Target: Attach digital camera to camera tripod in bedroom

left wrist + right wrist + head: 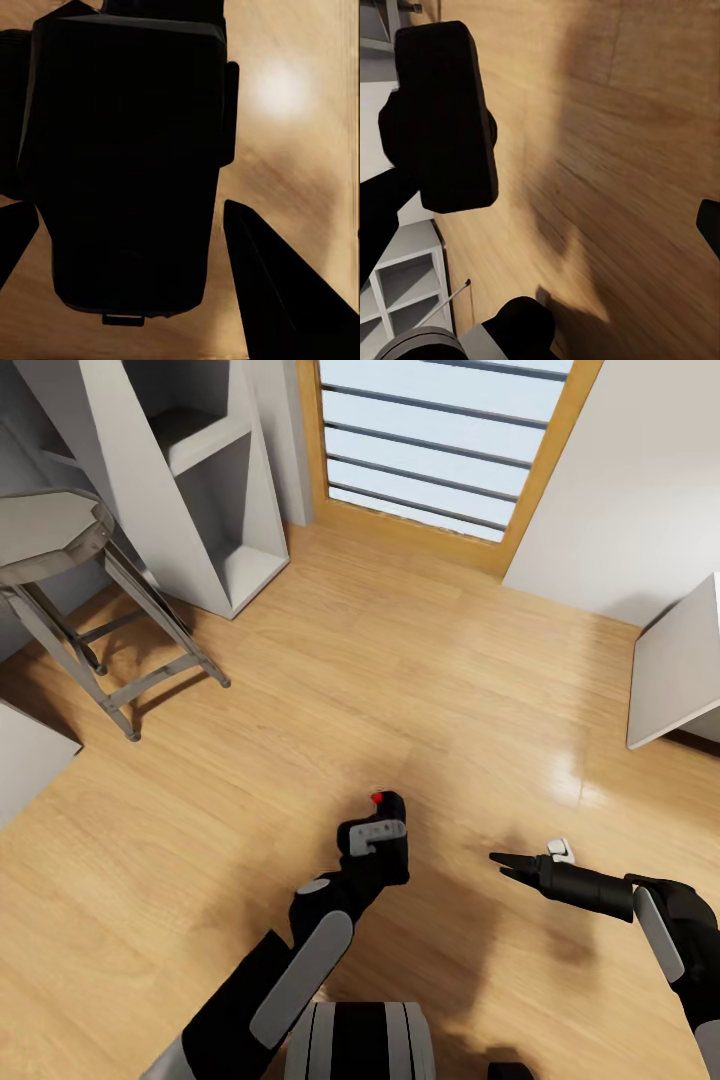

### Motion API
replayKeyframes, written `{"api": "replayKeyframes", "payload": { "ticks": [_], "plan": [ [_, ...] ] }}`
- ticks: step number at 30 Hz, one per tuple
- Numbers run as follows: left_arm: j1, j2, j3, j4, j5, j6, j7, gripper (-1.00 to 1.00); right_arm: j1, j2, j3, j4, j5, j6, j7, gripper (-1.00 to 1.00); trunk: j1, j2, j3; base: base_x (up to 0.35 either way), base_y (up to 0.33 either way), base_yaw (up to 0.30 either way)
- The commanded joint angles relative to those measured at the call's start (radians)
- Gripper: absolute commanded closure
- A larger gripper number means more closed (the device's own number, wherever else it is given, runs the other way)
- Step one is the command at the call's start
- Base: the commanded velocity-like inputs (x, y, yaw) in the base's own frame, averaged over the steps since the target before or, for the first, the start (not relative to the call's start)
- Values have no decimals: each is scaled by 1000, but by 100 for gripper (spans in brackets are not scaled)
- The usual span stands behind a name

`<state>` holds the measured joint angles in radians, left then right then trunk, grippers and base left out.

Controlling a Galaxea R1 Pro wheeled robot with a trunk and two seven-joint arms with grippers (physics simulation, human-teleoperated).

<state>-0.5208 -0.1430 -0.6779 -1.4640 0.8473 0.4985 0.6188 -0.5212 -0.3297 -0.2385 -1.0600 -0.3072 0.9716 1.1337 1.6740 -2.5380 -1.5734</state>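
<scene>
open wood floor (400, 660) ahead, stool (70, 550) and white shelves (190, 470) crowding left, white panel (675, 670) right

A room in a home is shown, rendered in simulation. The floor (330, 660) is laid with light wood planks, and pale grey walls (620, 490) are seen around it. A wood-framed door (450, 440) with horizontal slats across a pale pane is set into the far wall. White cubby shelves (190, 470) are stood in the corner beside it, and a grey stool (70, 570) with metal legs is placed near them. A white furniture panel (675, 670) is seen at the right edge.
</scene>
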Motion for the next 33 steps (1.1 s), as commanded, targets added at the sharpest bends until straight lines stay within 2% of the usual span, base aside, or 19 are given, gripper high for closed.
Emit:
{"api": "replayKeyframes", "payload": {
  "ticks": [1, 4, 12, 16, 18, 19, 21, 22, 26, 27, 30, 31, 33],
  "plan": [
    [-1, 0, -6, -2, 4, 4, 8, 100, 0, 0, -1, 0, 0, 4, 3, -100, 0, 0, -1, 0, 0, 0],
    [-1, 0, -21, -4, 9, 3, 11, 100, 0, 0, -2, 0, 0, 4, 3, -100, -1, 0, 7, 0, 0, 0],
    [-1, 6, -22, -17, 14, 2, 12, 100, 0, 0, -2, 0, -1, 4, 4, -100, -5, 2, 38, 0, 0, 0],
    [-1, 24, -20, -25, 26, 2, 11, 100, 0, 0, -2, -1, -1, 4, 4, -100, -6, 3, 54, 0, 0, 0],
    [-1, 40, -18, -30, 44, 2, 6, 100, 0, 2, 0, -1, -1, 4, 4, -100, -7, 3, 61, 0, 0, 0],
    [-1, 92, -14, -36, 109, -1, -24, 100, 0, 4, 1, -2, -1, 5, 7, -100, -8, 4, 65, 0, 0, 0],
    [-1, 120, -7, -36, 138, -8, -57, 100, 0, 3, 1, -2, -1, 6, 7, -100, -9, 4, 73, 0, 0, 0],
    [-1, 152, 5, -35, 170, -25, -108, 100, 0, 3, 1, -3, -1, 6, 8, -100, -9, 4, 77, 0, 0, 0],
    [-1, 232, 33, -29, 239, -87, -256, 100, 0, 2, 1, -3, -1, 7, 9, -100, -11, 5, 92, 0, 0, 0],
    [-1, 281, 40, -26, 279, -123, -341, 100, 0, 0, 1, -3, -1, 8, 10, -100, -11, 6, 96, 0, 0, 0],
    [-1, 360, 46, -22, 346, -175, -471, 100, 0, 0, 1, -3, -1, 8, 11, -100, -13, 6, 108, 0, 0, 0],
    [-1, 412, 48, -18, 395, -203, -552, 100, 0, 0, 2, -3, -1, 8, 11, -100, -13, 7, 112, 0, 0, 0],
    [-1, 459, 49, -14, 448, -225, -625, 100, 0, 2, 2, -3, 0, 8, 10, -100, -14, 7, 119, 0, 0, 0]
  ]
}}
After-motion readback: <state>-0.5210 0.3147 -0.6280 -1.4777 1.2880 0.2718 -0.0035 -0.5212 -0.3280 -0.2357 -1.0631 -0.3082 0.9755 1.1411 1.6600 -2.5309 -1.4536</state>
